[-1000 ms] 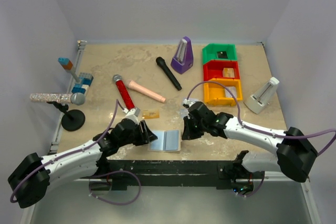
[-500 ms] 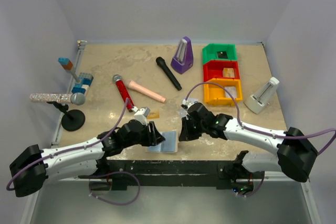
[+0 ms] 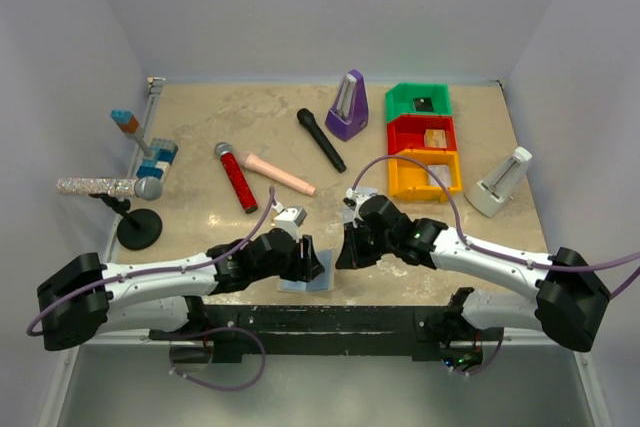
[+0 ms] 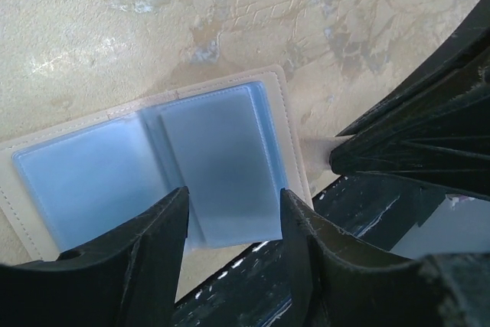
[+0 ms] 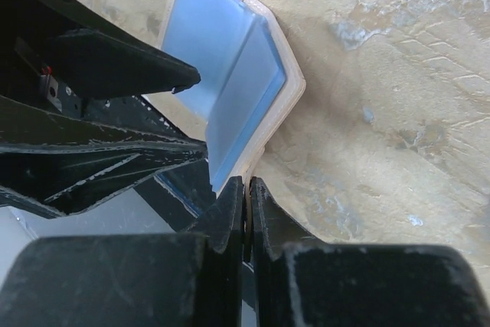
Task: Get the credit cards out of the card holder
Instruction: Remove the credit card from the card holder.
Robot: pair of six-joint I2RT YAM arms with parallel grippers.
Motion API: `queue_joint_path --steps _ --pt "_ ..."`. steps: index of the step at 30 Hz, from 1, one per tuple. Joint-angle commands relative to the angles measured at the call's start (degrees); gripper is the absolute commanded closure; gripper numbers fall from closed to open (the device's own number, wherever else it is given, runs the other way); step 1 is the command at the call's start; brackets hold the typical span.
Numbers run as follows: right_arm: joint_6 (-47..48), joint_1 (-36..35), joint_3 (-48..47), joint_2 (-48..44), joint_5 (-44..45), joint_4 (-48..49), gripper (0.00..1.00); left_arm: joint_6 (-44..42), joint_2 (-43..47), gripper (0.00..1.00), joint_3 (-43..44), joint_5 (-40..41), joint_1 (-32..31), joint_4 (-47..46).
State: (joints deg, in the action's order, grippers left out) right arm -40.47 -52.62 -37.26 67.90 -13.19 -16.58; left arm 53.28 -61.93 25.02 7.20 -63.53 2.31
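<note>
Two pale-blue panels (image 4: 218,162) line the open card holder (image 4: 293,139).

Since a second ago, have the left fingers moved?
Yes: the left fingers slid right, away from the red microphone, and are now over the open card holder.

White arms (image 3: 150,282), black joints, looping purple cables (image 3: 405,160) — left claw (image 4: 230,208) and right claw (image 5: 246,185) ribbed matte black.

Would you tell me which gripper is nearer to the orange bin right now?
Right. The right gripper, shut, sits left of the orange bin and nearer the bases, at the card holder's edge; the left gripper, open, is farther left over it.
</note>
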Motion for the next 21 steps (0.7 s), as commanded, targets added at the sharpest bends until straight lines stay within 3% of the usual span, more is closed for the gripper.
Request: queue_joint_path --steps 1,21 --pt "-0.75 -0.55 -1.33 -1.01 -2.01 2.69 1.0 -1.77 -1.43 0.44 2.93 1.24 -0.63 -0.9" --pt "-0.75 -1.43 -1.59 -1.01 -3.86 5.15 1.0 -1.16 -4.78 0.46 3.28 1.32 -1.16 -1.34"
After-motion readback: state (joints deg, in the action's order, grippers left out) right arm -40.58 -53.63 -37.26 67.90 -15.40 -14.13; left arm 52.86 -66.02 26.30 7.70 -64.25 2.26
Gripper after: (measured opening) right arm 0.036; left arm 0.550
